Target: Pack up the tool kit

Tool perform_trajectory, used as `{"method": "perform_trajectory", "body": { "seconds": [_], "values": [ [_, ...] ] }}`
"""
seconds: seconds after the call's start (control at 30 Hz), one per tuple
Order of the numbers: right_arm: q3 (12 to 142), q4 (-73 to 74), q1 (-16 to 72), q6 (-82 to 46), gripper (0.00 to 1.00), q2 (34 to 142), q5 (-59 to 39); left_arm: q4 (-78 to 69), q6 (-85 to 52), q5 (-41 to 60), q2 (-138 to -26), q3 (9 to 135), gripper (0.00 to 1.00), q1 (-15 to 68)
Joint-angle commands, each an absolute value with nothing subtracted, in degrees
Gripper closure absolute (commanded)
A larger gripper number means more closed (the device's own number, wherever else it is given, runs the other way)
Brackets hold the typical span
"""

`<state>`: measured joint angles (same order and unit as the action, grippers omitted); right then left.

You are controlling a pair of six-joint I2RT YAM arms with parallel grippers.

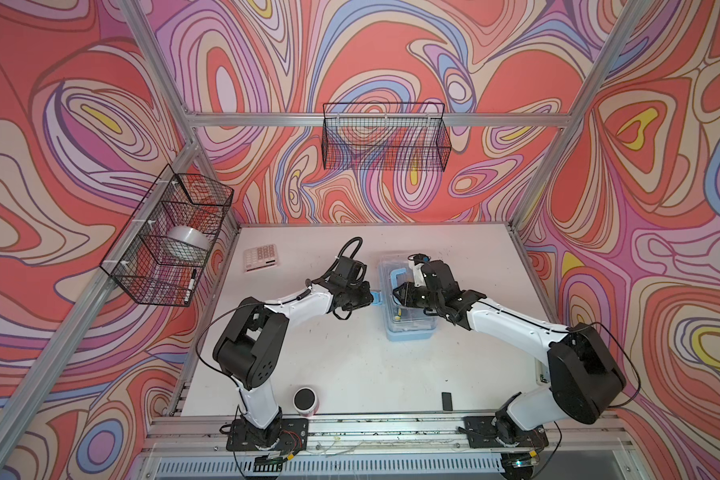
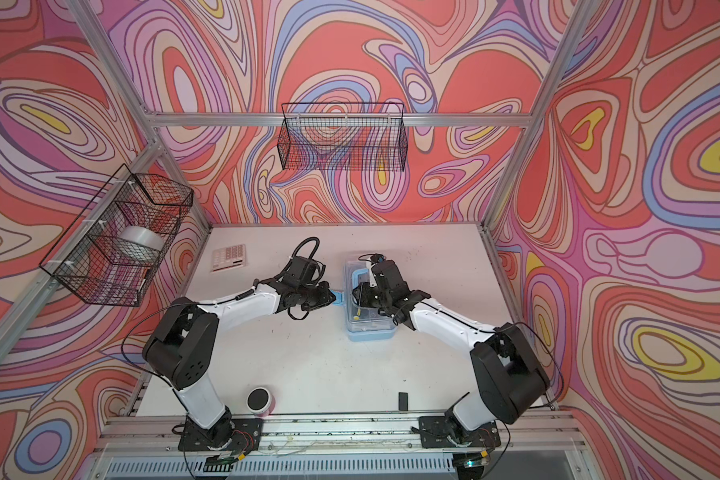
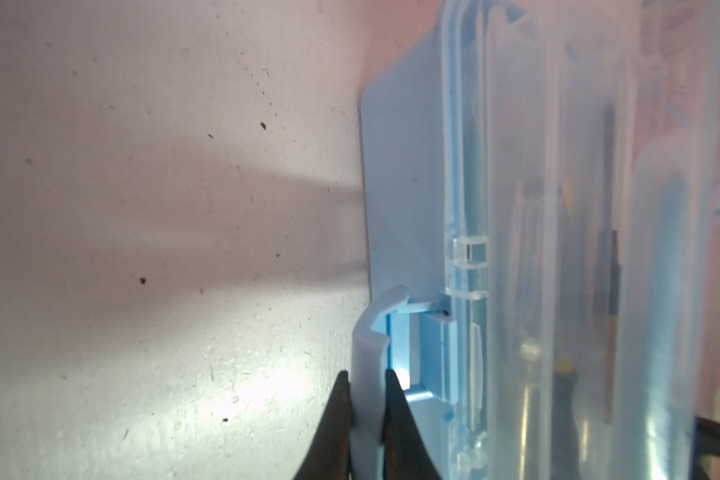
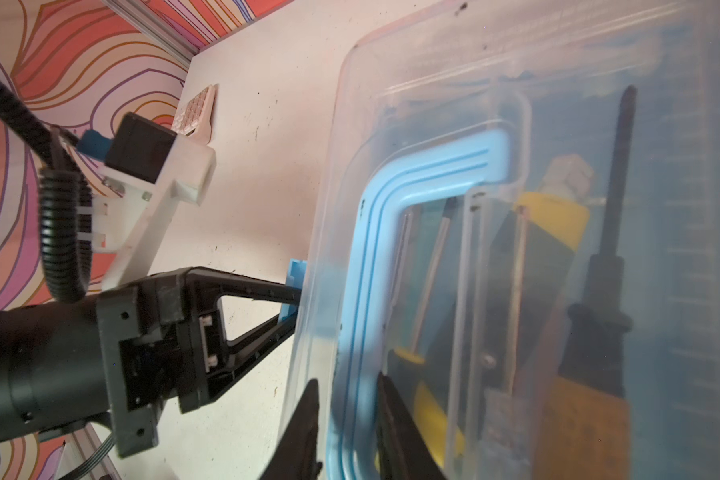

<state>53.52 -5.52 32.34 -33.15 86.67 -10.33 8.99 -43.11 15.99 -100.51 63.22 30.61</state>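
Note:
The tool kit case (image 1: 408,328) (image 2: 371,330) lies at mid-table, light blue with its clear lid down. Through the lid I see a yellow-black utility knife (image 4: 558,224) and a dark screwdriver (image 4: 612,249). My left gripper (image 1: 371,299) (image 2: 333,298) (image 3: 366,399) is shut on the pale blue latch (image 3: 371,332) (image 1: 377,298) that sticks out from the case's left side. My right gripper (image 1: 395,291) (image 2: 355,293) (image 4: 348,399) reaches over the lid and is part open around the blue handle (image 4: 391,195) (image 1: 395,275). In the right wrist view the left gripper (image 4: 292,307) pinches that latch (image 4: 297,272).
A pink-white calculator (image 1: 260,257) lies at the back left. A white cup (image 1: 305,401) and a small black block (image 1: 446,401) sit near the front edge. Wire baskets hang on the left wall (image 1: 171,237) and on the back wall (image 1: 385,137).

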Motion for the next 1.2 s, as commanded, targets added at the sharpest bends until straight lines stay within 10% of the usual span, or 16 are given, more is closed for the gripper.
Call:
{"method": "perform_trajectory", "body": {
  "seconds": [0.0,1.17],
  "values": [
    [51.7,-10.6,32.3,-33.2,0.76,87.8,-10.4,8.3,-42.0,14.9,-97.1,63.6,0.87,30.1],
    [50.8,-9.3,32.3,-34.1,0.76,88.0,-12.1,1.0,-46.8,22.3,-95.4,60.6,0.77,30.1]
  ]
}}
